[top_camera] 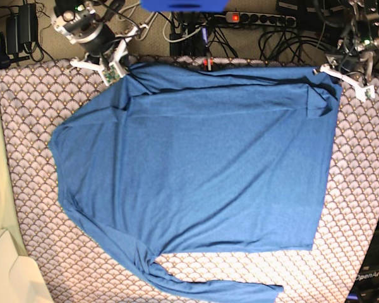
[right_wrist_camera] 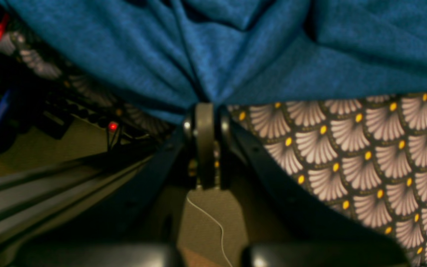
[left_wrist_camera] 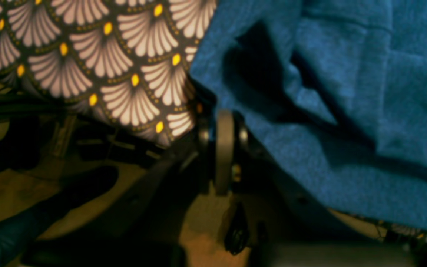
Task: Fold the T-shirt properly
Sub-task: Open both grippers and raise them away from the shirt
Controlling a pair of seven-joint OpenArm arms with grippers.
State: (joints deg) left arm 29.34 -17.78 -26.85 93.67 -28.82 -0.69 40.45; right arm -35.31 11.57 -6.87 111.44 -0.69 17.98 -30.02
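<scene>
both claws seemingly pinch the t-shirt [top_camera: 202, 164].

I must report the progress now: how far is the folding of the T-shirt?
Early stage. The T-shirt lies mostly spread out on the patterned cloth, with the far side and its sleeve folded in over the body. In hand: the left gripper and right gripper each pinch its far edge. Left: the near side and sleeve, and the remaining folds.

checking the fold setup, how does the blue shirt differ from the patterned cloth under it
The T-shirt is plain blue with no print; the cloth carries a grey-white scallop pattern with yellow dots. The T-shirt is creased and pinched at two top corners; the cloth lies flat. The T-shirt lies on top; the cloth reaches beyond it.
</scene>
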